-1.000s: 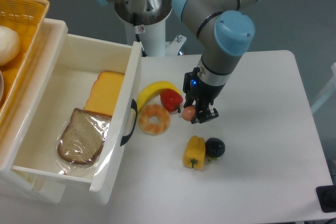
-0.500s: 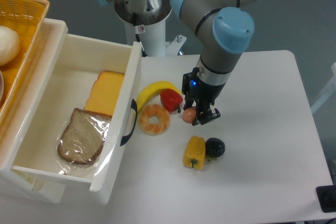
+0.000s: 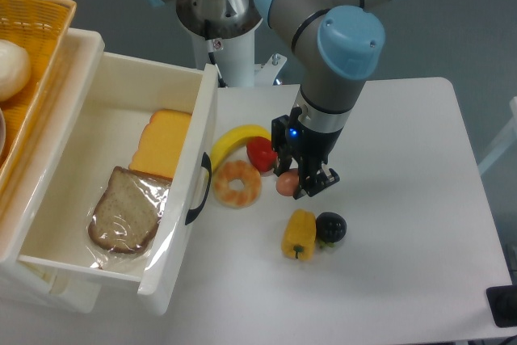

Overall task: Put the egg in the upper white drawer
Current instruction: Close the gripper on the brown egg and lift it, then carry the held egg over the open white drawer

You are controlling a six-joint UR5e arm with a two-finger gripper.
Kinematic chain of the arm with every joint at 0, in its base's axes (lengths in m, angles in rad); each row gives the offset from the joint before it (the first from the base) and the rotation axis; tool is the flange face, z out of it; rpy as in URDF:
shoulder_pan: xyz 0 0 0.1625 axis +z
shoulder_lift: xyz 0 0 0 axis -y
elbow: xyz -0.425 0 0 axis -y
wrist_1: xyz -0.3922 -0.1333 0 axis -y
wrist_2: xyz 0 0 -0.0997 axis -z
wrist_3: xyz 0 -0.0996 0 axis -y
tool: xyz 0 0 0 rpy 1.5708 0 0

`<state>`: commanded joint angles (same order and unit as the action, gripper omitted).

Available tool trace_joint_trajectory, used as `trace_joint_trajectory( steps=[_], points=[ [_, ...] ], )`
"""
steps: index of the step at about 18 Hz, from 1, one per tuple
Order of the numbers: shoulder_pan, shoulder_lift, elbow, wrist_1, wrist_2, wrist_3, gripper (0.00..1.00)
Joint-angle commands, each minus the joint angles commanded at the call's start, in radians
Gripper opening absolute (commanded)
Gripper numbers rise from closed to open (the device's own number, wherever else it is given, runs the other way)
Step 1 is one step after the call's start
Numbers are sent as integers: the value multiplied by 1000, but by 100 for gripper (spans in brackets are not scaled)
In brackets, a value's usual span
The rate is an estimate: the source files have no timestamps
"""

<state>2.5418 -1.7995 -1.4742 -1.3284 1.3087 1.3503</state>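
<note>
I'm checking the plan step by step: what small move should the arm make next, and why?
Probably carry the egg left over the doughnut toward the open drawer. The gripper appears closed on the egg, and the drawer sits to the left.

Pinkish egg (image 3: 286,184), white drawer (image 3: 87,111), orange doughnut (image 3: 236,183), yellow pepper (image 3: 298,233).
</note>
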Motion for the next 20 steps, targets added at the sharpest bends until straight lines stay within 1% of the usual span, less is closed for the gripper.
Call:
trace_joint_trajectory(
  steps=[4, 8, 10, 14, 16, 20],
  points=[
    [5, 48, 2, 6, -86, -126, 17],
    [-6, 91, 2, 6, -103, -171, 17],
    [-17, 106, -3, 11, -120, -168, 17],
    [-78, 118, 3, 14, -124, -161, 17],
    [-101, 137, 14, 20, -124, -142, 17],
    [-192, 134, 14, 28, -120, -120, 17]
  ],
)
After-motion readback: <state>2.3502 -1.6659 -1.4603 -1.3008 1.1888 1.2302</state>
